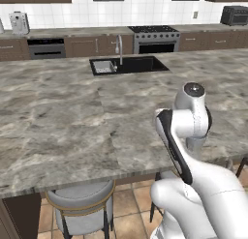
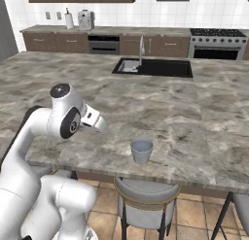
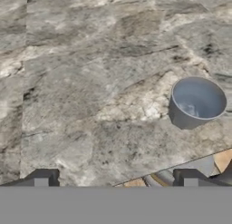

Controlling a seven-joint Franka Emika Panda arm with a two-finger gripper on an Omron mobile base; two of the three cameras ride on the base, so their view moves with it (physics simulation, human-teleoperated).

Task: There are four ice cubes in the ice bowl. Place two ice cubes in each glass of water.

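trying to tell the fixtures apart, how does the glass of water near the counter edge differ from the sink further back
The glass of water stands upright on top of the counter; the sink is sunk into it. The glass is small, round and pale translucent grey with a bluish inside; the sink is far wider, rectangular and black. The glass sits near the front edge above a stool; the sink lies toward the far side, with a faucet. Both are open-topped.

This is a home kitchen. A marble-patterned island bench (image 1: 72,122) is spreading across the middle, with a black sink (image 1: 128,65) and tap (image 1: 119,45) sitting in it. Brown cabinets (image 2: 58,42), a wall oven (image 2: 104,43), a range (image 1: 155,38) and a toaster (image 1: 19,22) are lining the white-tiled back wall. Padded stools (image 2: 146,195) are standing on a terracotta tile floor (image 1: 131,218) under the bench edge.
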